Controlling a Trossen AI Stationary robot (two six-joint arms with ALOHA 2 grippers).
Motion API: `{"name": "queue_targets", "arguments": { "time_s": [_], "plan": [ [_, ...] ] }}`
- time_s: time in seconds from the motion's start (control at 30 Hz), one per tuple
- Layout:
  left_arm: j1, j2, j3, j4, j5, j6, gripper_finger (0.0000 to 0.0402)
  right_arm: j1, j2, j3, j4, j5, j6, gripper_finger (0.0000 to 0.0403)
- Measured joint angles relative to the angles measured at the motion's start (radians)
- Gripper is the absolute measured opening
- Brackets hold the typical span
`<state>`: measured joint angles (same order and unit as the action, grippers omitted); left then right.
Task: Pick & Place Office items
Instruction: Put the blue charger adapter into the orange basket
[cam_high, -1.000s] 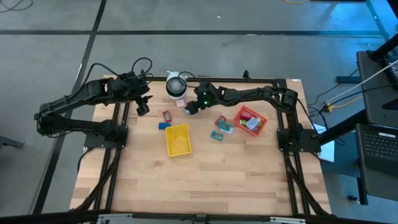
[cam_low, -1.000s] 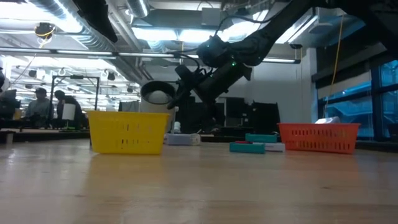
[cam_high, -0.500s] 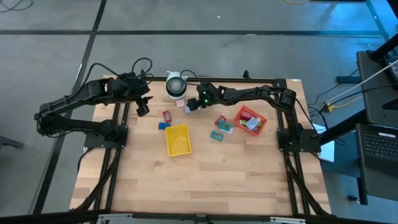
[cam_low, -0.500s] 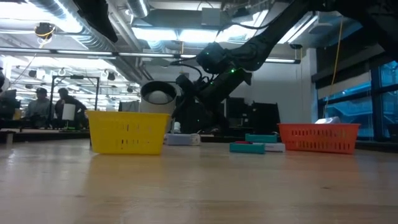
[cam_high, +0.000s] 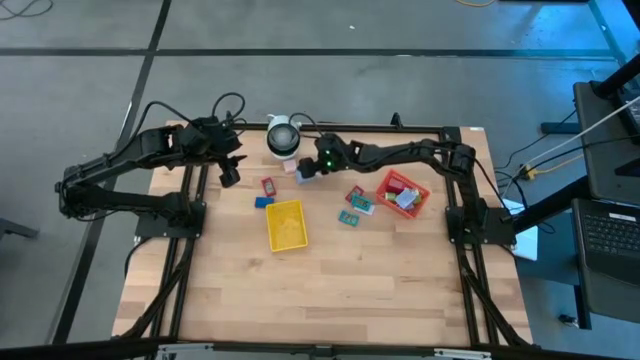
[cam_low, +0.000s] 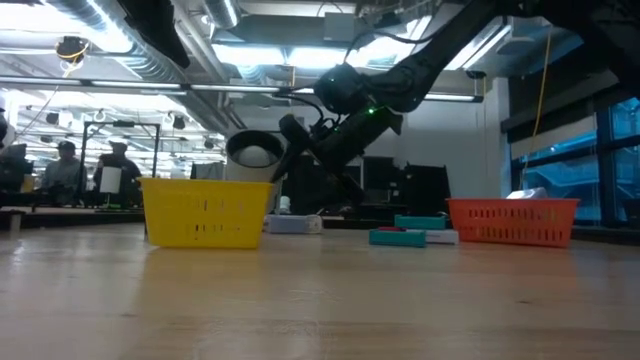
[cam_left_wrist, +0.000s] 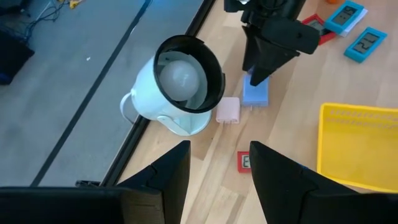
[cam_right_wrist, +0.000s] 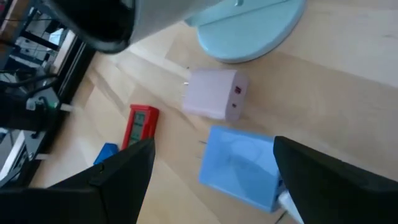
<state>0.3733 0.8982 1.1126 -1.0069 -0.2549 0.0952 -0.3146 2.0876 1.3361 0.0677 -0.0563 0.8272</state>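
My right gripper (cam_high: 305, 172) hangs open at the far middle of the table, above a light blue block (cam_right_wrist: 239, 169) that lies flat on the wood; its fingers stand on either side of the block, clear of it. A pinkish white block (cam_right_wrist: 214, 93) lies just beyond. A red item (cam_high: 268, 186) and a small blue one (cam_high: 262, 201) lie farther left. Two teal items (cam_high: 354, 208) lie near the red-orange tray. My left gripper (cam_high: 229, 175) waits open and high at the far left, with nothing between its fingers.
A white round object with a dark centre (cam_high: 283, 137) stands at the far edge, next to the two blocks. The yellow tray (cam_high: 285, 224) sits mid-table. The red-orange tray (cam_high: 402, 193) at the right holds several items. The near half of the table is bare wood.
My right gripper has rolled about its own pointing line while staying over the blue block. Its fingers are as wide apart as before. The left arm and the items have kept still.
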Motion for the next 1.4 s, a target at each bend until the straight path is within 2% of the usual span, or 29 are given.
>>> {"name": "queue_targets", "arguments": {
  "time_s": [0.23, 0.4, 0.67, 1.0, 1.2, 1.4],
  "plan": [
    [0.0, 0.0, 0.0, 0.0, 0.02, -0.004, 0.0161, 0.025, 0.01, 0.0, -0.001, 0.037, 0.001, 0.0333],
    [0.0, 0.0, 0.0, -0.005, 0.034, -0.004, 0.0161, 0.028, 0.049, 0.004, 0.03, 0.011, 0.032, 0.0333],
    [0.0, 0.0, 0.0, -0.042, 0.06, -0.007, 0.0161, 0.067, 0.061, 0.004, 0.035, 0.026, 0.036, 0.0333],
    [0.0, 0.0, 0.0, -0.07, 0.078, -0.011, 0.0161, 0.186, 0.051, 0.003, -0.018, 0.02, 0.109, 0.0333],
    [0.0, -0.001, 0.0, -0.071, 0.084, -0.011, 0.0161, 0.26, 0.004, 0.002, -0.15, 0.103, 0.159, 0.0333],
    [0.0, -0.006, 0.0, -0.076, 0.097, -0.014, 0.0158, 0.299, -0.068, -0.004, -0.379, 0.287, 0.258, 0.0333]
  ]
}}
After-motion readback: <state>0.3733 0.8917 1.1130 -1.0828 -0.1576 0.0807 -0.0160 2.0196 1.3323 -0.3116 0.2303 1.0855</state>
